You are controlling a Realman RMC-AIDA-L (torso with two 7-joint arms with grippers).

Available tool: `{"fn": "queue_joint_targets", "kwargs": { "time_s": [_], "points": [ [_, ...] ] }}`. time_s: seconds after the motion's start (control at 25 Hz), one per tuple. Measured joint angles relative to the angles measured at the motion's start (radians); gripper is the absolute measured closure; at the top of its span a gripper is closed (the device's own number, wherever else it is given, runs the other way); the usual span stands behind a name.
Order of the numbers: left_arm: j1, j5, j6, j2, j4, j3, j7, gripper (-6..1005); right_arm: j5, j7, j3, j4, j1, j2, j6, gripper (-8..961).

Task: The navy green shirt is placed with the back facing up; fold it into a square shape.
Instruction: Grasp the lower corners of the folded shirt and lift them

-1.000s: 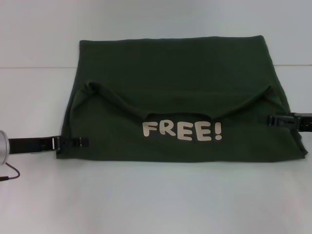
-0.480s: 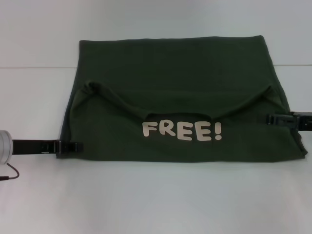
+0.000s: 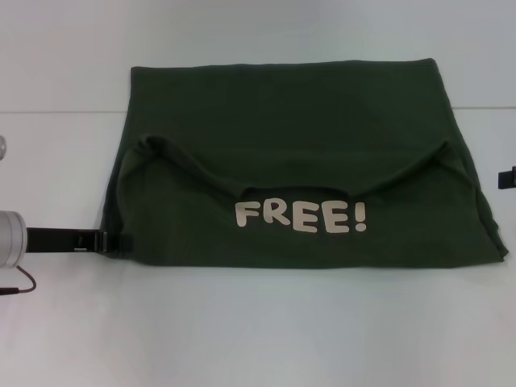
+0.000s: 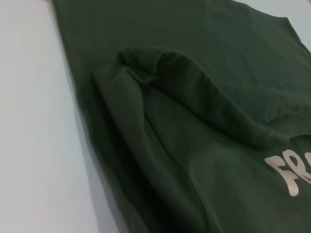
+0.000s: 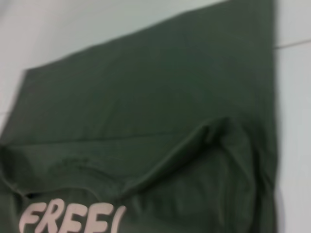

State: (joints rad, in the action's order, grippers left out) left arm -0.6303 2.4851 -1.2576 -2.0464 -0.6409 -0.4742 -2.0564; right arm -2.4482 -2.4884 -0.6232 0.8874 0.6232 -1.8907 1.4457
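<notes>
the navy green shirt [image 3: 298,161] lies half folded, so the print faces up. left gripper [image 3: 117,241] touches its left edge; its opening i cannot tell.

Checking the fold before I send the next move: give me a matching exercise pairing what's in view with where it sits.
Things:
1. FREE! lettering
2. left gripper
3. right gripper
4. table

Places:
A. at the navy green shirt's left near corner
B. barely in view past the shirt's right edge
C. on the folded-over near flap
D. white surface under the shirt

Pairs: 1-C, 2-A, 3-B, 4-D
</notes>
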Motion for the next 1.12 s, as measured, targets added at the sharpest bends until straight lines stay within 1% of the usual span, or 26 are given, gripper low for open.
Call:
{"fn": "queue_joint_targets", "kwargs": {
  "time_s": [0.04, 0.08, 0.28, 0.48, 0.8, 0.92, 1.12],
  "points": [
    [0.0, 0.0, 0.0, 0.0, 0.0, 0.0, 0.0, 875, -0.02, -0.014, -0.004, 0.001, 0.016, 0.006, 0.013, 9],
    [0.0, 0.0, 0.0, 0.0, 0.001, 0.0, 0.0, 891, -0.041, -0.024, -0.007, 0.002, 0.033, 0.01, 0.022, 9],
    [0.0, -0.003, -0.002, 0.0, 0.002, 0.0, 0.001, 971, -0.141, -0.03, -0.033, -0.033, 0.086, -0.01, -0.003, 9],
    [0.0, -0.005, -0.008, 0.0, 0.0, 0.0, -0.001, 971, -0.149, -0.026, -0.062, -0.099, 0.098, -0.024, -0.049, 8],
    [0.002, -0.008, -0.01, 0.0, 0.0, 0.003, -0.002, 971, -0.148, -0.013, -0.073, -0.115, 0.088, -0.059, -0.078, 16],
    [0.002, -0.008, -0.01, 0.0, 0.0, 0.002, -0.002, 971, -0.151, -0.005, -0.075, -0.132, 0.088, -0.064, -0.082, 20],
    [0.004, -0.008, -0.011, -0.001, 0.0, 0.003, -0.001, 971, -0.151, -0.006, -0.076, -0.136, 0.081, -0.065, -0.085, 27]
  ]
}}
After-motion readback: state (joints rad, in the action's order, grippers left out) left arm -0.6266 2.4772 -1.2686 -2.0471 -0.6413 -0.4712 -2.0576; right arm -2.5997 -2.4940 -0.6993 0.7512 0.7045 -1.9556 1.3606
